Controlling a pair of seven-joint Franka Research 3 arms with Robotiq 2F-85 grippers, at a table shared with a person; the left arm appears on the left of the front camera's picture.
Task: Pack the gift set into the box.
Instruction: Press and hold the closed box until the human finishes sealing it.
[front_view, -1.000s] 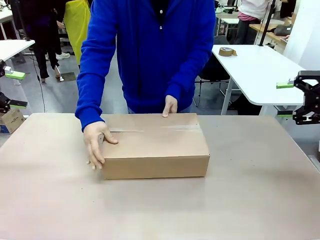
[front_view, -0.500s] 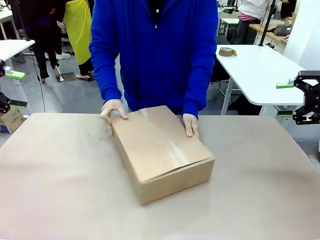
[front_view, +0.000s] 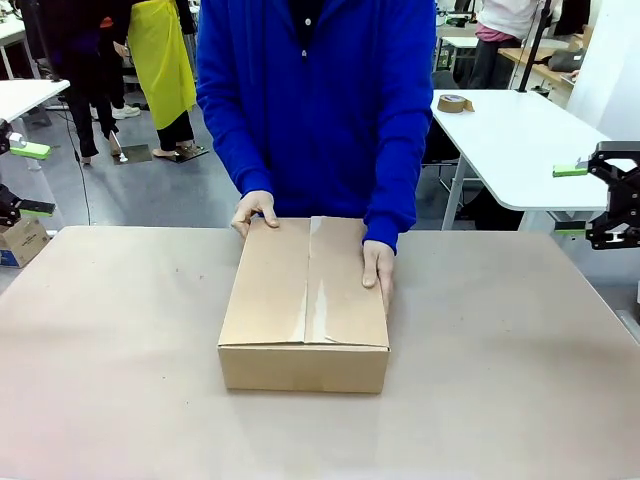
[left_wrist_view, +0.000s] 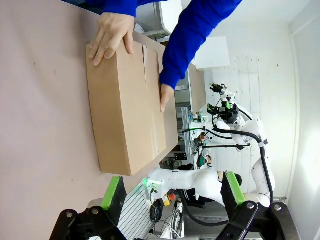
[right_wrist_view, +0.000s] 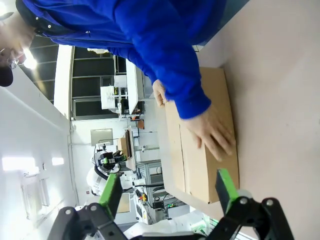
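The box lies closed in the middle of the table, a short end toward me and a taped seam along its top. A person in a blue sleeve rests one hand on its far left corner and the other hand on its right edge. The gift set is hidden. My left gripper hangs open off the table's left edge, and my right gripper hangs open off the right edge. The left wrist view has the box beyond the open left gripper. In the right wrist view the box lies beyond the open right gripper.
A roll of brown tape lies on a white table at the back right. A small carton stands on the floor at the far left. Other people stand in the background.
The person has turned the box about a quarter turn on the table, so a short end now faces me, and shifted both hands along it. Neither gripper has moved.
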